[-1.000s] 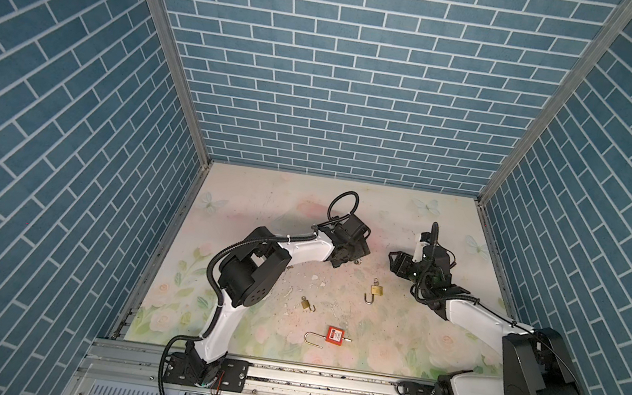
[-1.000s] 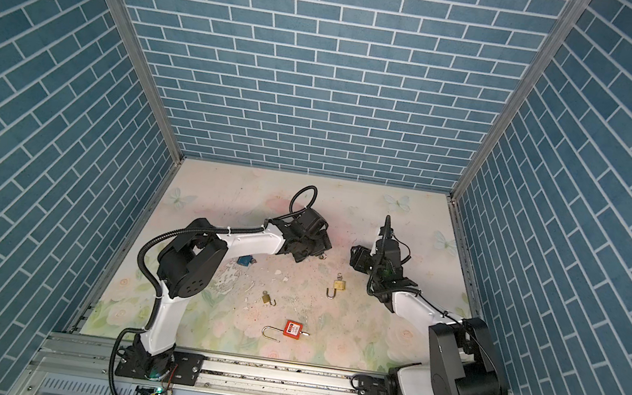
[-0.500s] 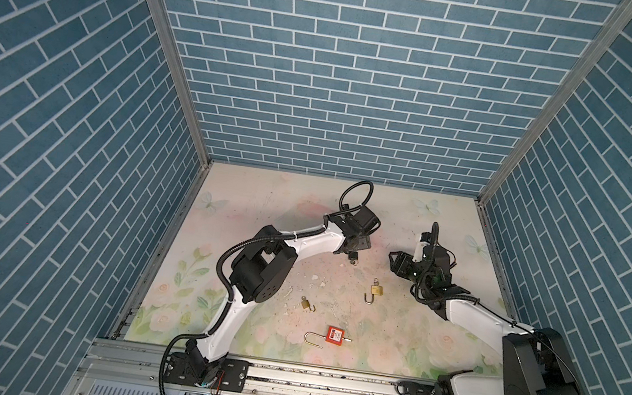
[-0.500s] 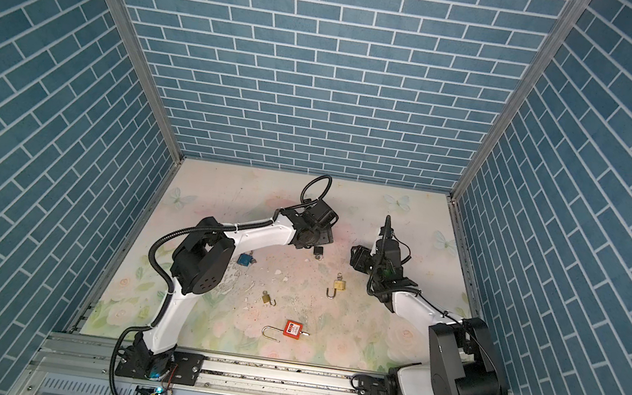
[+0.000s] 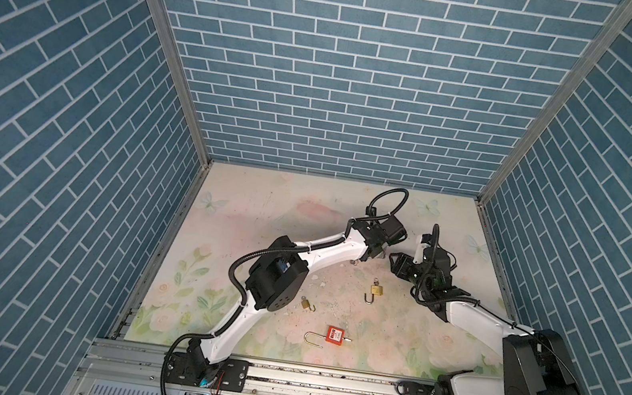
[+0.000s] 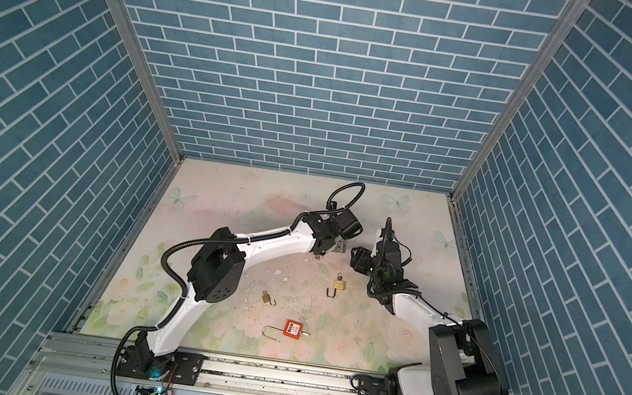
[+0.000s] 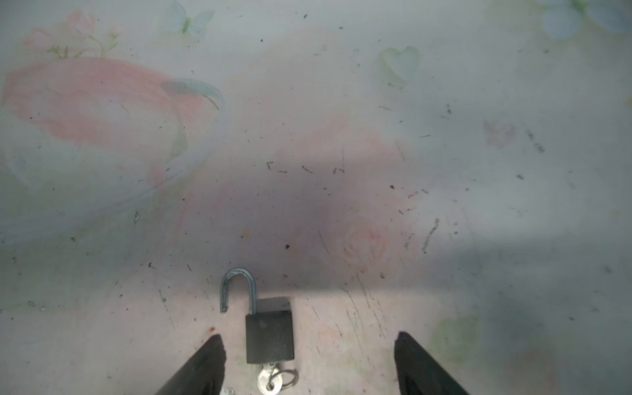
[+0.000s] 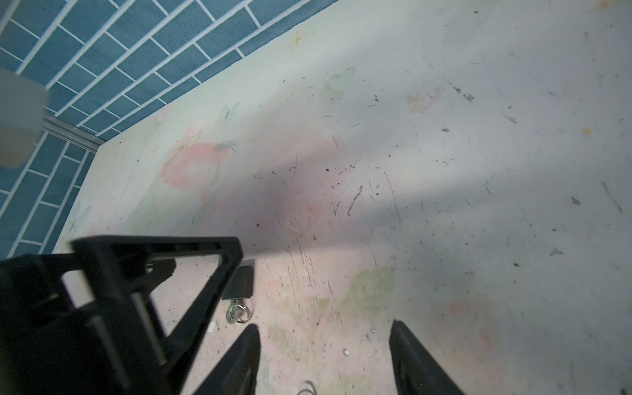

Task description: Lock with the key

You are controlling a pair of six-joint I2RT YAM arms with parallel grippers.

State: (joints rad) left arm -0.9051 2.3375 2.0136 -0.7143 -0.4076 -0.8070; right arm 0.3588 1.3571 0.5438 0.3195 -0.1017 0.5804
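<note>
A black padlock point(image 7: 270, 338) lies flat on the floral table with its shackle point(image 7: 237, 287) swung open and a silver key point(image 7: 269, 380) with a ring stuck in its underside. My left gripper point(image 7: 309, 335) is open and straddles the padlock without touching it; the body lies nearer one finger point(image 7: 205, 366). In both top views the left gripper point(image 5: 377, 254) hovers mid-table and largely covers the padlock. My right gripper point(image 5: 396, 261) faces it closely, open and empty point(image 8: 324, 325). The right wrist view shows the padlock point(image 8: 241, 284) and key point(image 8: 236, 313) beside the left gripper's finger point(image 8: 205, 294).
Three other padlocks with open shackles lie nearer the front: a brass one point(image 5: 375, 289), a smaller brass one point(image 5: 306, 303) and a red one point(image 5: 333, 334). Blue brick walls point(image 5: 342, 84) enclose the table on three sides. The two grippers stand very close together.
My left arm has swung rightward toward the right gripper and now stands over the black padlock, its jaws slightly narrower. The right arm has stayed put.
</note>
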